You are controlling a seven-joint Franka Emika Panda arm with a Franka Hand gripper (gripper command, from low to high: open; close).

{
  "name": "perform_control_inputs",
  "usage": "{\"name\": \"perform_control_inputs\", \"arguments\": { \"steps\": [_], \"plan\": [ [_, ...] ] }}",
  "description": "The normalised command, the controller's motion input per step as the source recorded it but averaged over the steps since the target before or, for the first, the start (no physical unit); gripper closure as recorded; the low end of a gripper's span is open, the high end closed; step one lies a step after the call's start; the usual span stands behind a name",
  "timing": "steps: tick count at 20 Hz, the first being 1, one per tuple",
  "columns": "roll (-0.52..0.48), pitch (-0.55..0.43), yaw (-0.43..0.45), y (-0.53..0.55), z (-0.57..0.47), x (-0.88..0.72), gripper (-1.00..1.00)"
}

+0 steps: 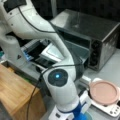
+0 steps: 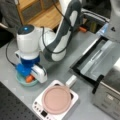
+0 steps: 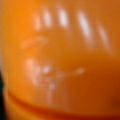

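grey table [image 2: 57, 72] under me, oven [image 2: 105, 75] door hanging open at a front view's right. my gripper [image 2: 28, 77] is down in the teal bowl [image 2: 21, 81], right on the orange thing [image 2: 30, 79], which fills the wrist view [image 3: 60, 60]. jaws apart or clamped, i can't tell. pink pan [image 2: 56, 99] sits on the white cooker [image 2: 72, 100] nearby.

A boxy steel toaster oven [image 1: 100, 35] stands on the grey worktop [image 2: 57, 71] with its glass door [image 2: 100, 62] folded down flat. Just beside the door sits a white hot plate [image 2: 71, 103] carrying a round pink pan [image 2: 56, 99]. A wooden shelf unit [image 2: 37, 12] stands behind the worktop.
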Motion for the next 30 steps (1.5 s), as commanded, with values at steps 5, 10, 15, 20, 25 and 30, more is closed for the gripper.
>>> {"name": "perform_control_inputs", "arguments": {
  "steps": [5, 10, 15, 20, 25, 30],
  "plan": [
    [0.076, 0.364, -0.076, -0.05, 0.11, 0.49, 1.00],
    [0.043, 0.402, -0.107, 0.02, 0.34, 0.36, 1.00],
    [-0.032, 0.340, -0.052, 0.08, 0.41, 0.24, 1.00],
    [-0.097, 0.251, -0.030, 0.11, 0.30, 0.12, 1.00],
    [-0.141, 0.172, -0.028, 0.13, 0.15, 0.08, 1.00],
    [-0.194, 0.061, 0.086, 0.33, 0.11, -0.02, 1.00]
  ]
}}
